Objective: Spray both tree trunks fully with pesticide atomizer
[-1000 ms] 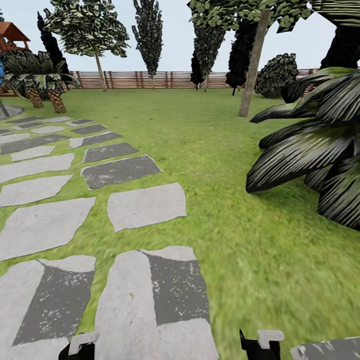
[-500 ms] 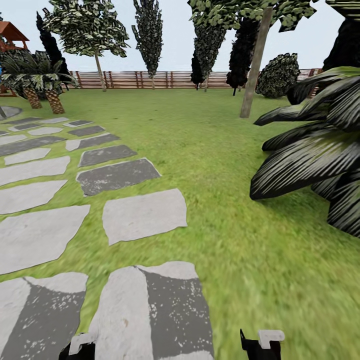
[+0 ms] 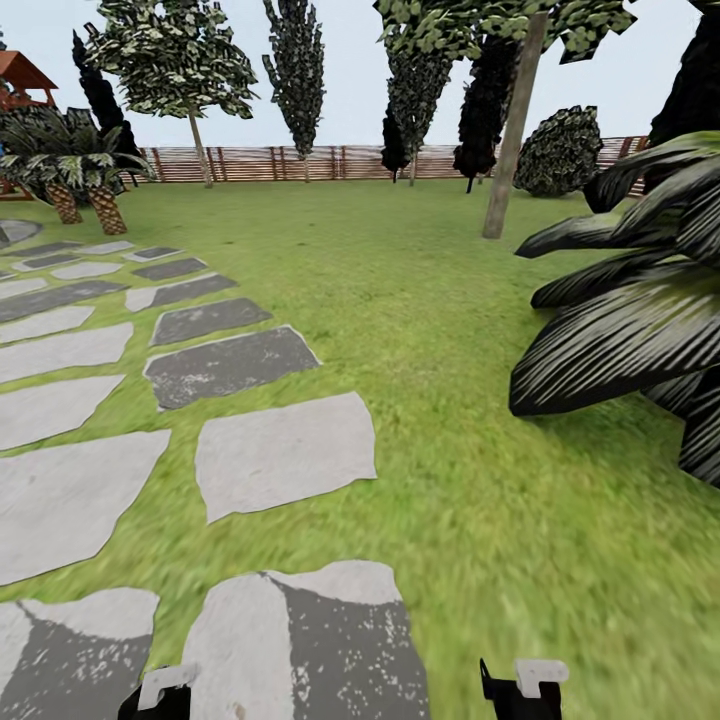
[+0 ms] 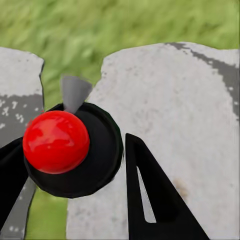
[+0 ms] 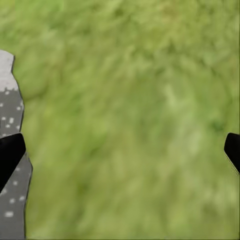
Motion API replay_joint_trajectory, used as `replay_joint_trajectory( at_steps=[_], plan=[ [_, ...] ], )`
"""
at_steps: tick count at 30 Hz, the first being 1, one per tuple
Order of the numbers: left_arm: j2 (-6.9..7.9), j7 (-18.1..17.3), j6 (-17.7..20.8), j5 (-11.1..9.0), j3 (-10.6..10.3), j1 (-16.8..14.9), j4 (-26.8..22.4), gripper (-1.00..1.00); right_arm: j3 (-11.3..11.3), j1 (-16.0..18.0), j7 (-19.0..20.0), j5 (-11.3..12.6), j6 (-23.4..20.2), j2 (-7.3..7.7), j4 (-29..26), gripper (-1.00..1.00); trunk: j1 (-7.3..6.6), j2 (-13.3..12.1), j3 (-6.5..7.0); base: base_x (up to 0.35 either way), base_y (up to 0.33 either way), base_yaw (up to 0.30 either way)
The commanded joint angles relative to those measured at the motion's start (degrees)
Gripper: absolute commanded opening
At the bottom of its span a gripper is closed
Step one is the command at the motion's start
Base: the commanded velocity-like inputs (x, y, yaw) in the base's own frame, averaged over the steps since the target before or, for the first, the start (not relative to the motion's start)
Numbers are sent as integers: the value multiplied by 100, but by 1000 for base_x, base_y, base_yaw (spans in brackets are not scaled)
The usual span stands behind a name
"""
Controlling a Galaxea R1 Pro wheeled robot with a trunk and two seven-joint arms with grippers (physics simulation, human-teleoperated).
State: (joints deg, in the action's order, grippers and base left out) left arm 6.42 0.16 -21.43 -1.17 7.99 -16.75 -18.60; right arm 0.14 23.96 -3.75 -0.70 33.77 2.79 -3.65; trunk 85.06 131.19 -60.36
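The garden lawn (image 3: 450, 420) is spreading out ahead of me to the brown slatted fence (image 3: 290, 160), with grey stone slabs (image 3: 285, 450) running along its left side. One tall tree (image 3: 505, 140) with a bare grey-brown trunk is standing ahead to the right on the grass, and a second one (image 3: 195, 130) is standing far off to the left near the fence. A big dark-leaved plant (image 3: 630, 320) is crowding in close on my right, and short palms (image 3: 85, 190) are sitting far left. My left claw (image 4: 75, 170) is gripping the pesticide atomizer (image 4: 80, 150), a black round body with a red ball on top and a grey nozzle, its dark fingers (image 4: 150, 200) pressing either side, hanging over a stone slab. My right claw (image 5: 120, 150) is hanging over grass with its fingers spread wide and holding nothing.
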Motion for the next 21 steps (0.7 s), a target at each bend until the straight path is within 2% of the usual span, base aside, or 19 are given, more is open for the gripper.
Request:
replay_joint_trajectory(
  at_steps=[1,21],
  plan=[
    [0,1,-19,-9,0,-3,5,-100,7,3,-21,-9,16,-2,8,100,2,1,-5,337,78,0],
    [-18,1,-19,-12,0,-3,5,-100,13,3,-21,-9,16,-6,13,100,2,1,-5,337,109,0]
  ],
)
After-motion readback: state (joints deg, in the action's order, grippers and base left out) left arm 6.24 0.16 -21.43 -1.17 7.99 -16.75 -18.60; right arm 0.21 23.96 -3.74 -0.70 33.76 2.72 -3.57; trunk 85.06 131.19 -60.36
